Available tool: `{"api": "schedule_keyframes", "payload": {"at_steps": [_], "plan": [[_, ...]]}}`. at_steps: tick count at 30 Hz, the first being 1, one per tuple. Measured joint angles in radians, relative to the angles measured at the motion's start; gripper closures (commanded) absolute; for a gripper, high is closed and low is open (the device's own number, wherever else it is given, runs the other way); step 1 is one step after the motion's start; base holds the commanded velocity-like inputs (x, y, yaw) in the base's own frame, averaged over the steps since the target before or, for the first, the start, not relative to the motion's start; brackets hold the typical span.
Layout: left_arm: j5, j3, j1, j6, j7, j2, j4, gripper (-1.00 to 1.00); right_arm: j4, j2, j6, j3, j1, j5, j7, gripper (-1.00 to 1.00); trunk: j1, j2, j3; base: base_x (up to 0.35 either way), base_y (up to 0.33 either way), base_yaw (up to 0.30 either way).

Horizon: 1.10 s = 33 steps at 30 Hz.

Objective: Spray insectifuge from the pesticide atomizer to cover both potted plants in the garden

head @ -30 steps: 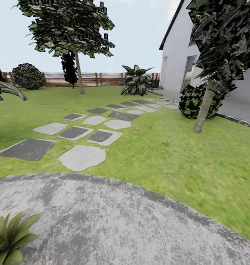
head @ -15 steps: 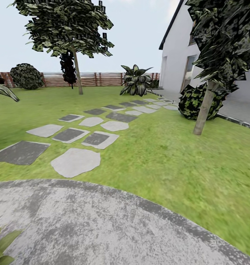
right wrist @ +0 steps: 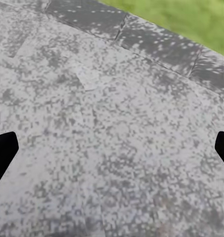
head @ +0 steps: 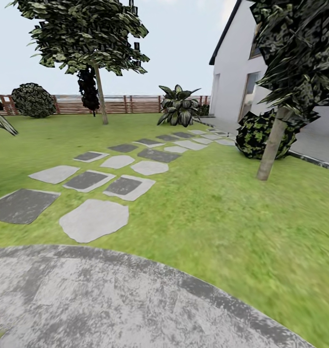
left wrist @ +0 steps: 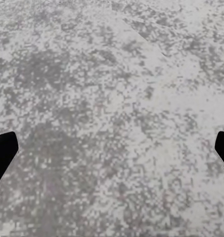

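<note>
Patio (head: 135, 299) of grey stone lying underfoot, lawn (head: 217, 212) and stepping stones (head: 94, 220) stretching ahead toward the fence (head: 130, 104). Left gripper (left wrist: 112, 153) and right gripper (right wrist: 112, 153) hanging spread wide, carrying nothing. Atomizer lying outside these views, a plant's leaf tip just showing at the head view's bottom left corner; robot likely searching, so scanning slowly is advisable.

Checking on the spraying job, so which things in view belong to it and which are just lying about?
Job: lawn, stone patio, left fingers and right fingers, both spread, empty.
Just there: stepping stones, trees, slat fence, house, round shrub.
</note>
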Motion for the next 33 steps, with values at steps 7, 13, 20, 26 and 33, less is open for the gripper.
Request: {"api": "schedule_keyframes", "payload": {"at_steps": [7, 13, 20, 26, 33], "plan": [[0.0, -0.001, 0.0, 0.0, 0.0, 0.0, 0.0, -1.0, 0.0, 0.0, 0.0, 0.0, 0.0, 0.0, -0.002, -1.0, 0.0, 0.0, 0.0, 0.317, 0.071, 0.065], [0.0, 0.0, 0.0, 0.0, -0.001, 0.0, 0.0, -1.0, 0.0, 0.0, 0.0, 0.0, 0.0, 0.0, -0.003, -1.0, 0.0, 0.0, 0.0, 0.332, 0.007, 0.247], [0.0, 0.0, 0.0, 0.0, -0.001, 0.0, 0.0, -1.0, 0.001, 0.0, 0.0, 0.0, 0.0, 0.0, -0.003, -1.0, 0.0, 0.0, 0.0, 0.334, 0.0, 0.087], [0.0, 0.0, 0.0, 0.0, 0.0, 0.0, 0.0, -1.0, 0.001, 0.0, 0.0, 0.0, 0.0, 0.0, -0.003, -1.0, 0.0, 0.0, 0.0, 0.335, 0.0, 0.005], [0.0, 0.0, 0.0, 0.0, 0.0, 0.0, 0.0, -1.0, 0.001, 0.0, 0.0, -0.001, 0.0, 0.001, -0.003, -1.0, 0.0, 0.0, 0.0, 0.335, 0.0, 0.0]]}}
